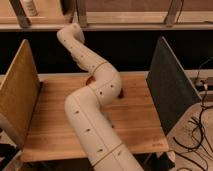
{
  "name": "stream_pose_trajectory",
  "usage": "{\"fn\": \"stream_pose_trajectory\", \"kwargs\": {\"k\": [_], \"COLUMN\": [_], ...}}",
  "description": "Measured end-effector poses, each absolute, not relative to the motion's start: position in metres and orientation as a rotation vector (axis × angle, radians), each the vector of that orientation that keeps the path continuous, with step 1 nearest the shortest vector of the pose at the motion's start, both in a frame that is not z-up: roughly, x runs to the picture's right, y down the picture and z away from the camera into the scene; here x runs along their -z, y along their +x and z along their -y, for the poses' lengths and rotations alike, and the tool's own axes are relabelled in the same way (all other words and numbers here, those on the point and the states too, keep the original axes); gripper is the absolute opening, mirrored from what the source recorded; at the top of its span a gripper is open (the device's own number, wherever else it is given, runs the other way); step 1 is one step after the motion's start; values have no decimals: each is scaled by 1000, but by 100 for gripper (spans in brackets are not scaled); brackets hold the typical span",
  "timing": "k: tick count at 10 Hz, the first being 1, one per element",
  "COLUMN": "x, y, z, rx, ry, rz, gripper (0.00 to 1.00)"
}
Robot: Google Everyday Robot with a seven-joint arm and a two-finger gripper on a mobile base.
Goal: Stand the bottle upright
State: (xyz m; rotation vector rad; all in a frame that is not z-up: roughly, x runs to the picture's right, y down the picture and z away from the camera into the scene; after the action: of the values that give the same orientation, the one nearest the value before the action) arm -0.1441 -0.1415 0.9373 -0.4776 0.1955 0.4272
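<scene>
The bottle does not show in the camera view; the arm may be covering it. My white arm (95,115) rises from the bottom edge, bends over the middle of the wooden table (135,120) and reaches up to the back left, where its last segment (70,36) ends against the dark back wall. The gripper lies beyond that segment, out of view, and it is shut. Whether it holds anything cannot be seen.
A reddish-brown bowl (90,79) peeks out behind the arm's bend, and a dark cup (121,93) sits just right of it. A tan panel (17,95) walls the table's left side and a dark grey panel (167,85) its right. Cables (197,130) lie beyond the right edge.
</scene>
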Motion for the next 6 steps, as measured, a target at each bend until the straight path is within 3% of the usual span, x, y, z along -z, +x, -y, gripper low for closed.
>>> {"fn": "stream_pose_trajectory", "kwargs": {"k": [2,6], "x": [-939,-920], "y": [-200,-236], "z": [158,198], "rx": [-377,-320], "ry": [-440,-362], "rz": [-11,170], "gripper": [0,0]}}
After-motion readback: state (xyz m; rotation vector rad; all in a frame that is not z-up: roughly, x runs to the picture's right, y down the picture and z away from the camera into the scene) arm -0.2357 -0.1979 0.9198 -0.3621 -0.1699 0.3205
